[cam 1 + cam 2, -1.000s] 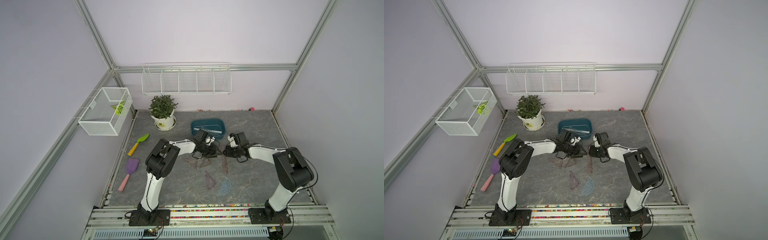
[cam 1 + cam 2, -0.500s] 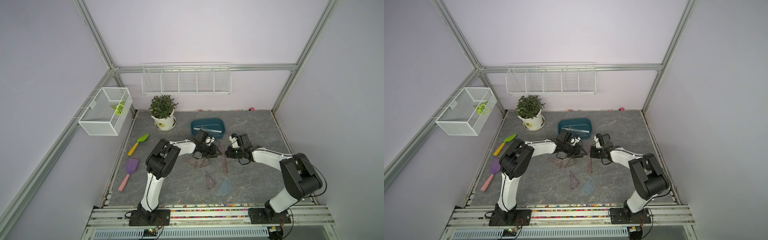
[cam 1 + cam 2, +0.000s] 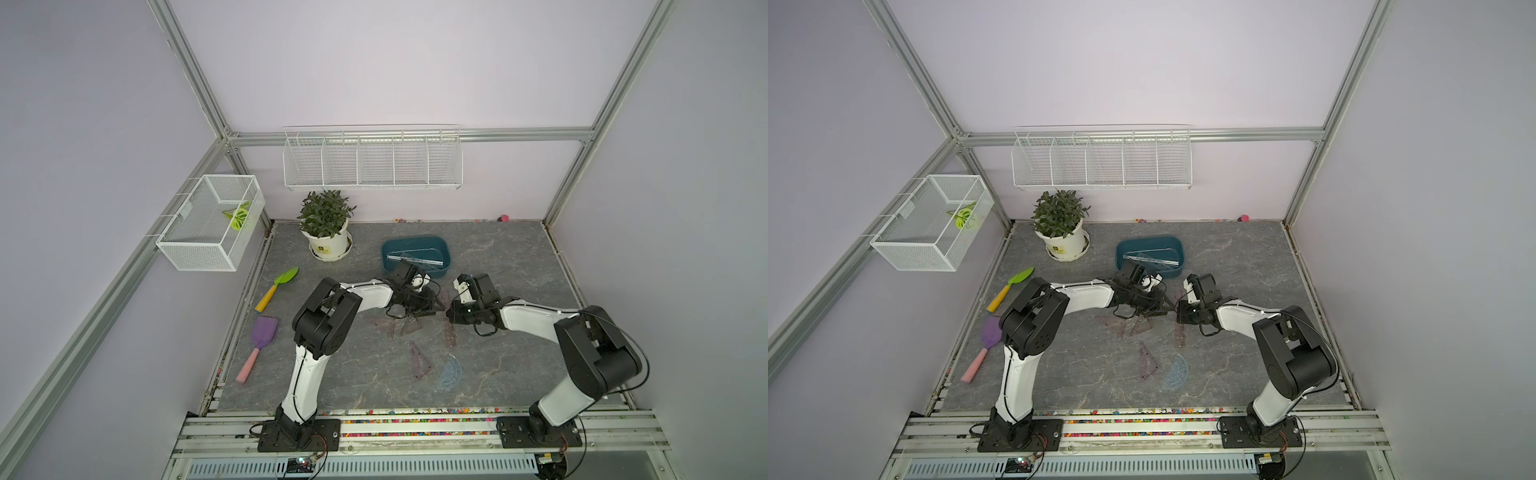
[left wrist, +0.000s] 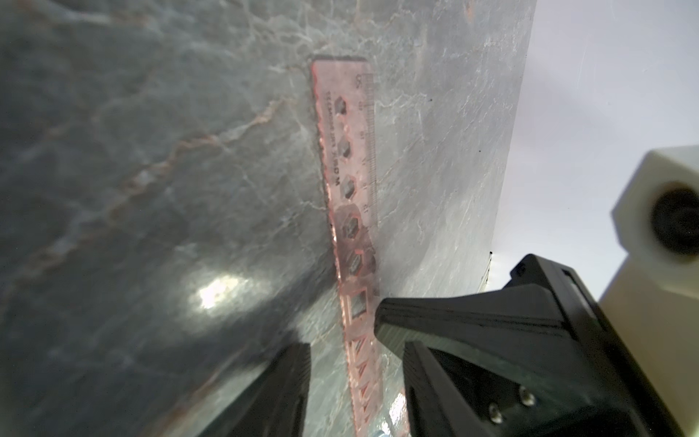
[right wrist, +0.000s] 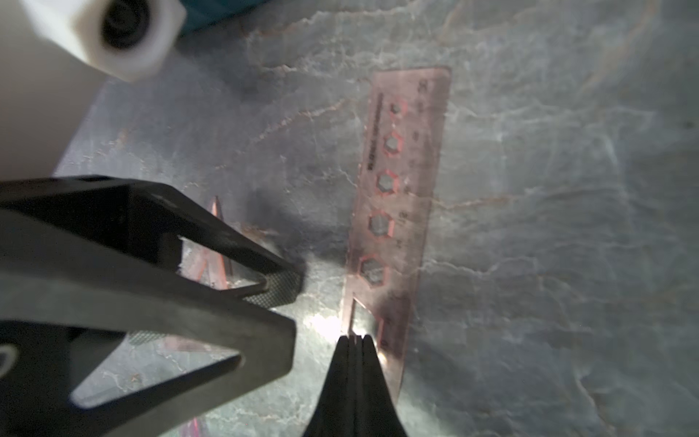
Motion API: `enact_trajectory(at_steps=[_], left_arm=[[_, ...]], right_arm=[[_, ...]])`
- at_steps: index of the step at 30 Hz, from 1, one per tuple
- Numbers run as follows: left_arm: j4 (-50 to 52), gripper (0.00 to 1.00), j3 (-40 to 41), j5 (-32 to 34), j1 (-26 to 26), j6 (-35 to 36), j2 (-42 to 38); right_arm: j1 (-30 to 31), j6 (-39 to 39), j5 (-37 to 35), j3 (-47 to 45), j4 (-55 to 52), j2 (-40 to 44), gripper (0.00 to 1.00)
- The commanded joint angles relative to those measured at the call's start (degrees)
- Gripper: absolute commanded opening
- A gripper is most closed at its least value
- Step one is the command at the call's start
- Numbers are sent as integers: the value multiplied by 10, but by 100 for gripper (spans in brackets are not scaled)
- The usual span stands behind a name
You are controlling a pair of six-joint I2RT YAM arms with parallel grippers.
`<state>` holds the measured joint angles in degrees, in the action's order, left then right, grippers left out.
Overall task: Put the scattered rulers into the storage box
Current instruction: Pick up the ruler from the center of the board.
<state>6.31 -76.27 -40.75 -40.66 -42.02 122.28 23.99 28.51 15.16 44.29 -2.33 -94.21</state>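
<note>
Your left gripper, jaws open, straddles the ruler lengthwise; right gripper, jaws closed, sits at its edge.

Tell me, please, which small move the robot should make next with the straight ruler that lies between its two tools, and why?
Probably close the left tool on the straight ruler. Its fingers stand apart on either side of the strip, while the right tool, shut, sits at the ruler's long edge; whether it grips is unclear.
</note>
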Motion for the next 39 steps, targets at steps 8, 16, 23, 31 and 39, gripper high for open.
enact_trajectory(at_steps=[8,16,23,31,39], left_arm=[[20,47,-12,19,-11,-3,18],[27,47,-20,17,-13,-4,25],[31,48,-25,16,-14,-6,33],[38,49,-34,15,-18,-7,44],[51,36,-56,9,-26,-5,65]], right_arm=[[0,0,-23,-16,-5,32,0],[0,3,-29,-26,2,23,0],[0,10,-29,-44,19,6,0],[0,15,-28,-60,31,-3,0],[-2,17,-26,-67,36,-1,0]])
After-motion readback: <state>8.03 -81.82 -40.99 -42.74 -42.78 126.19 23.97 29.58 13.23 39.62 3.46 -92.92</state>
